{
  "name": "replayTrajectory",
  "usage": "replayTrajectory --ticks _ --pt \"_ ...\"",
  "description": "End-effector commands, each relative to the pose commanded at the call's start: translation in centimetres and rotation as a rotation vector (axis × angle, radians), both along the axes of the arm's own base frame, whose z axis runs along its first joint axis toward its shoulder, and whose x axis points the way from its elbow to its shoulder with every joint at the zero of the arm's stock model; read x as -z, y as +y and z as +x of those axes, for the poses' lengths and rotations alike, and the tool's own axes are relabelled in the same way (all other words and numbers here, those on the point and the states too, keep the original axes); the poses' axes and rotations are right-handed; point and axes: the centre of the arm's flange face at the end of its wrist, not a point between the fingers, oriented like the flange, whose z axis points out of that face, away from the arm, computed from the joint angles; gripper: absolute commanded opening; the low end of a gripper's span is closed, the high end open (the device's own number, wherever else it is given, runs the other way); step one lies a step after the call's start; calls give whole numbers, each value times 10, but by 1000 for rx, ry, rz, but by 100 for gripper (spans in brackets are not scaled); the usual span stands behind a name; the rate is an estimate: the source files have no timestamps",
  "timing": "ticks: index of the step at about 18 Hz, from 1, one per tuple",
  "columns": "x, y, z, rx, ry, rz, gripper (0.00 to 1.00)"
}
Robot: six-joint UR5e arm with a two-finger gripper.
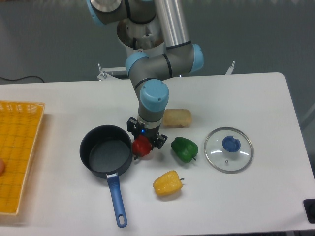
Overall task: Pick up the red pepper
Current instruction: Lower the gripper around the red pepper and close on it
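Gripper on the grey-and-blue robot arm points straight down over the white table, right on top of the small glossy red bell pepper. Its dark fingers sit at either side of the pepper's upper part, but from this angle I cannot tell whether they are pressing on it or merely standing around it — the wrist hides the tips.

The red pepper lies just beside the right rim of the dark round saucepan with a blue handle, seemingly touching it. To its right, near but apart, rests the green bell pepper; the yellow bell pepper lies lower down, toward the front edge. Behind the gripper is a pale tan, sponge-like block. Well to the right sits a round glass lid with a blue knob, flat on the table. At the far left edge — partly cut off — stands a yellow woven basket.
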Motion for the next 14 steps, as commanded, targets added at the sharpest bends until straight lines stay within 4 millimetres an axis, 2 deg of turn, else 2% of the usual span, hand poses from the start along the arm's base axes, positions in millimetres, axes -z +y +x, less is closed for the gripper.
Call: replayTrajectory --ticks 2,8,14 --pt "0 0 0 0 0 0 46" --pt "0 -1 -1 -2 -1 -1 27" --pt "-3 -3 -3 1 2 2 24"
